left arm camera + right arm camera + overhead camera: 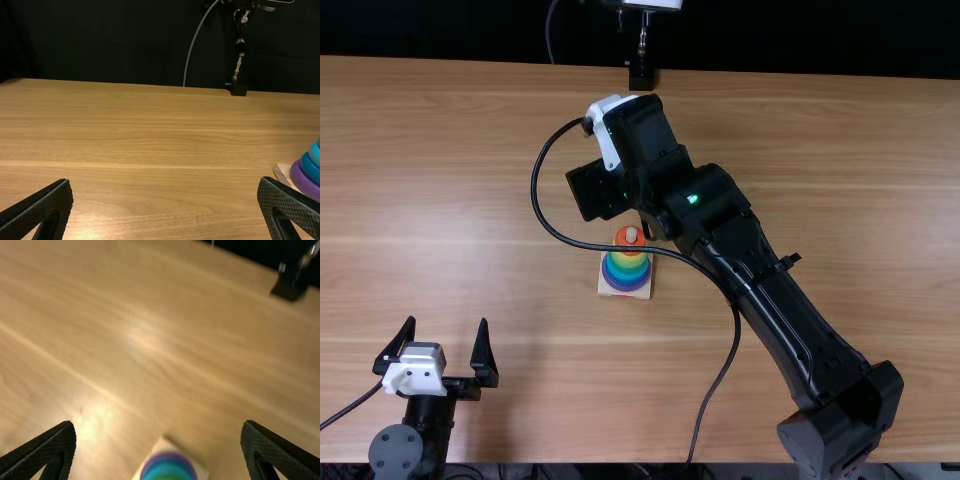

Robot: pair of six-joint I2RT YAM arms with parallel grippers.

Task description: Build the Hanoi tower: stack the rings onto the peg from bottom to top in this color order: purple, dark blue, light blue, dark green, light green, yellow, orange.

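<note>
Pincer (600, 190) (R) hangs, spread, nr ring tower (628, 268).

A light brown wooden table (820, 150) is spreading beneath everything, its grain running from side to side and its surface catching soft patches of glare. Near its middle, a pale, square base (605, 289) is lying flat, bearing a stack of coloured rings (626, 272), purple lowest and orange uppermost, around a pale peg (631, 235). At the table's far edge, a small black block (642, 78) is standing beneath a thin upright.
</note>
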